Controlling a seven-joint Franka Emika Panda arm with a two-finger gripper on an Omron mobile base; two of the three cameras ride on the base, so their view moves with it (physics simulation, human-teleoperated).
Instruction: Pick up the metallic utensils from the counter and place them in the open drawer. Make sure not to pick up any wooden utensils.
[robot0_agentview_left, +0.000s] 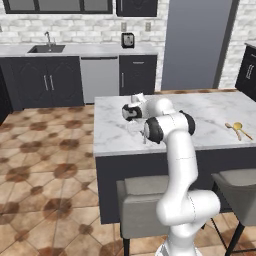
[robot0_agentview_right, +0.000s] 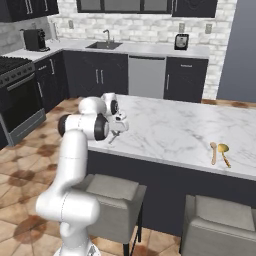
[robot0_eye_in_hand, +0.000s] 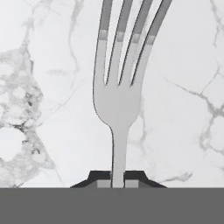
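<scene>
The end effector (robot0_eye_in_hand: 117, 183) is clamped on the handle of the fork (robot0_eye_in_hand: 118, 100), whose tines stretch away from it over the marble worktop (robot0_eye_in_hand: 183, 57). In the base views the arm bends low over the worktop's near left part. Far to the right, near the front edge, lie a wooden utensil and a gold spoon.

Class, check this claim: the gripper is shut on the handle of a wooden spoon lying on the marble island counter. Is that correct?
Not quite. The gripper is shut on the handle of a silver fork, not a wooden spoon; the hand view shows its four tines. The rest holds: it lies on the marble island counter.
</scene>
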